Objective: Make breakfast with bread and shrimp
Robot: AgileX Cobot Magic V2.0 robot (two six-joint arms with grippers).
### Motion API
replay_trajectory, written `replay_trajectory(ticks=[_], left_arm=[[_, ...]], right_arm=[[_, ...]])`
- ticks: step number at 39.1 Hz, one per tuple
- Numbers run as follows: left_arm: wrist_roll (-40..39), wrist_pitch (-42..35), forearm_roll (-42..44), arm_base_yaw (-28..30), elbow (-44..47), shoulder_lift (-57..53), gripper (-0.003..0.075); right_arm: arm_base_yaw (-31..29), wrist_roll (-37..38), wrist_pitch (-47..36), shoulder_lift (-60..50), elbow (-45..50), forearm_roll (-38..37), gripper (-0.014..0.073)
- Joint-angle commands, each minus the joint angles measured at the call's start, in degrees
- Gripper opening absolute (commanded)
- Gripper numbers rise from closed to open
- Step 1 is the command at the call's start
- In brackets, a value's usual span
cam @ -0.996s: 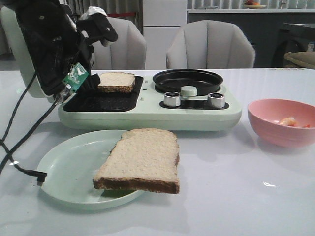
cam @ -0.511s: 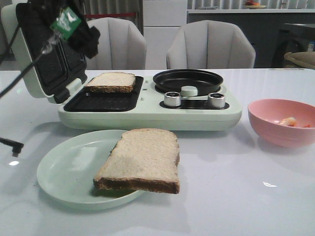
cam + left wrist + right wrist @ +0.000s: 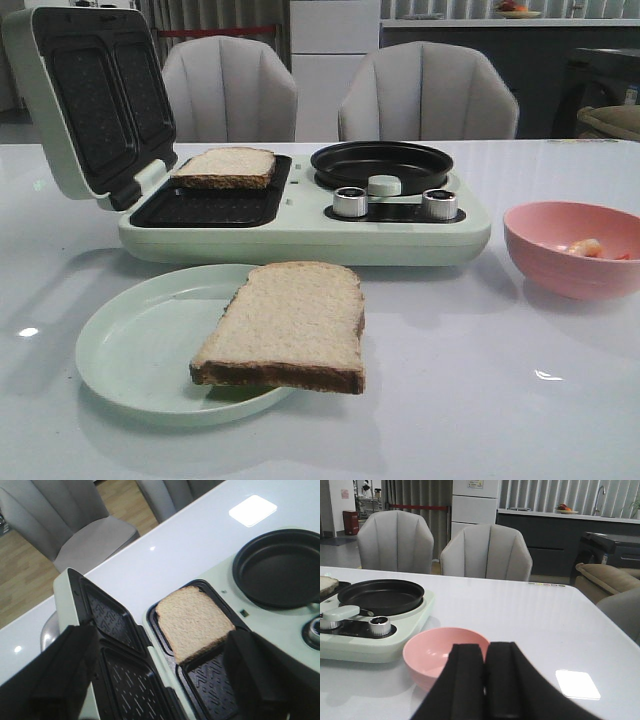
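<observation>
Glossy white table (image 3: 480, 400) bears square porous bread (image 3: 285, 325) on a round plate (image 3: 130, 345)

I see two grey chairs (image 3: 330, 95) beyond the glossy white table (image 3: 520, 400), wooden floor (image 3: 30, 580) beneath, a dark counter (image 3: 500, 50) far right.

bread slice (image 3: 285, 325): flat, overhanging plate's right rim | second bread slice (image 3: 226, 166): grill tray's far edge | shrimp (image 3: 584, 246): in pink bowl

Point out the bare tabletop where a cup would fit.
Bare table lies between the green plate and the pink bowl, before the breakfast maker. The plate's left half is also bare; its right holds a bread slice.
</observation>
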Motion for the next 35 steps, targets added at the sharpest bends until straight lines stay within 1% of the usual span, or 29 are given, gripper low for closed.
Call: replay_trajectory(ticks=[1,6,14,26,29,35], left_arm=[[3.47,-3.65,-5.42,1.04,2.07,-5.97,0.0564],[3.5,-3.94,-8.79,3.96,8.37,-10.83,0.0564],[3.5,-7.53,-13.05,8.87,20.26,-20.48,0.0564],[3.59,-13.81,-17.67,12.36,38.95,-36.21,0.0564],[3.59,-13.26,-17.94,13.42,41.88,-40.71,0.0564],[3.59,-10.65,-17.94,13.77,47.02,-50.65,0.0564]], right_arm=[[0.11,-0.17,-4.88,-1.14,-0.92,-0.44,0.0141],[0.11,-0.17,-4.88,-1.14,-0.92,-0.44,0.0141],[0.11,-0.17,-4.88,-1.14,-0.92,-0.44,0.0141],[0.11,-0.17,-4.88,-1.14,-0.92,-0.44,0.0141],[0.11,-0.17,-4.88,-1.14,-0.92,-0.44,0.0141],[0.11,-0.17,-4.88,-1.14,-0.92,-0.44,0.0141]])
